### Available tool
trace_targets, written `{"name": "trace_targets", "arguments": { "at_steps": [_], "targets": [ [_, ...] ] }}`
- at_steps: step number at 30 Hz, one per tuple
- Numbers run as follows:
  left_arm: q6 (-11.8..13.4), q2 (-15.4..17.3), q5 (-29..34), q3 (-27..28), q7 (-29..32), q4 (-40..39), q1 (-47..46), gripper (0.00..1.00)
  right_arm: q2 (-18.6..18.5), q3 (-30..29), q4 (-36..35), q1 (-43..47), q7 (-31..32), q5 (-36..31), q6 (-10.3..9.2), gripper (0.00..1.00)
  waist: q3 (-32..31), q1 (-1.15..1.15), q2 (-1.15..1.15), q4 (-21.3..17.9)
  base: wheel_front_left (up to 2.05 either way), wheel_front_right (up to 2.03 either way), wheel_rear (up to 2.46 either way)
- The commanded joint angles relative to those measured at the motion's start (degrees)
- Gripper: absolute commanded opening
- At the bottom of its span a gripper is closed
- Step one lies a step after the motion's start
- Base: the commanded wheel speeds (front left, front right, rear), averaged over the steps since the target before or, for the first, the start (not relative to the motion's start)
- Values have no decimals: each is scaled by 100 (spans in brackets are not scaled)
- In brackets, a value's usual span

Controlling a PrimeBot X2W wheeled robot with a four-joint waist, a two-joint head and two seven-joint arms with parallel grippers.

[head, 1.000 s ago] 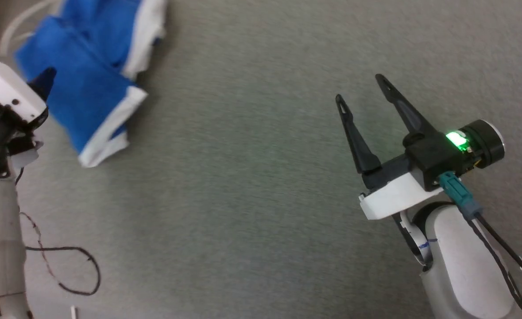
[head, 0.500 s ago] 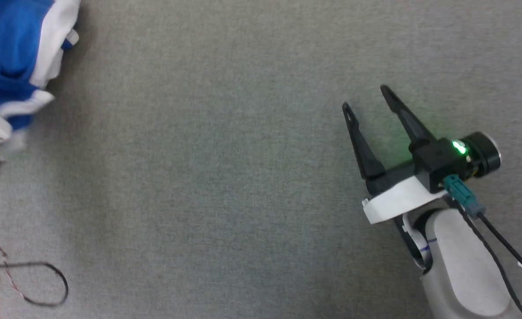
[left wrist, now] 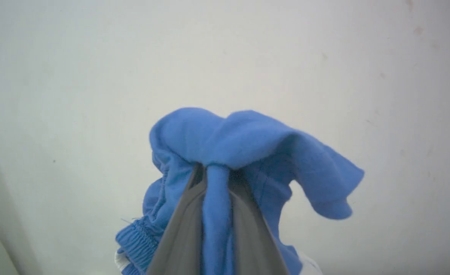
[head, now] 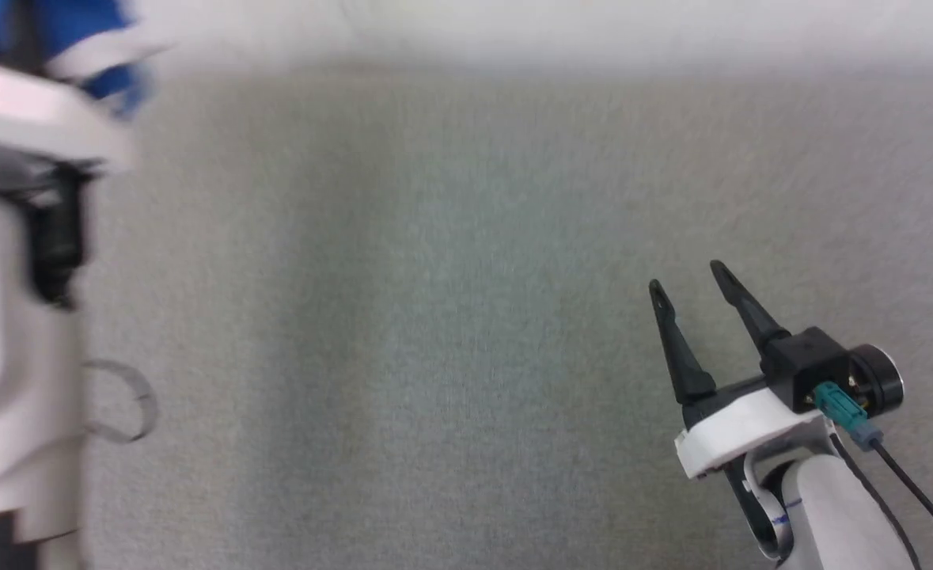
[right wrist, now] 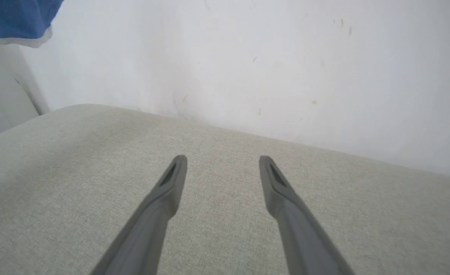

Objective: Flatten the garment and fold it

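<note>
Left tool (left wrist: 215, 170) is clamped on a bunched fold of the soft blue shorts (left wrist: 255, 141), which hang limp above the grey counter (head: 450, 317). Right tool (head: 685, 275) is spread apart and empty. The cloth looks light and floppy; the elastic waistband (left wrist: 139, 238) seems the firmest hold.

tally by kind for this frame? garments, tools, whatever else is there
garment: 1, blue with white trim
tools: 2, left tool shut on the garment, right tool open and empty
grey padded surface: 1
white wall: 1
Total: 5
</note>
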Motion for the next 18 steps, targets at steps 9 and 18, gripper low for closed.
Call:
{"name": "trace_targets", "arguments": {
  "at_steps": [9,18],
  "targets": [
    [-562,-1340,-199,-1232,-204,66,-267,0,13,-20,-290,269,257,-8,-11,100,-1109,2,0,-661,0,0,0],
    [-757,-1863,-410,-2399,769,1282,811,0,13,67,-461,332,452,-17,-11,100,-976,2,0,-1271,0,0,0]
  ]
}}
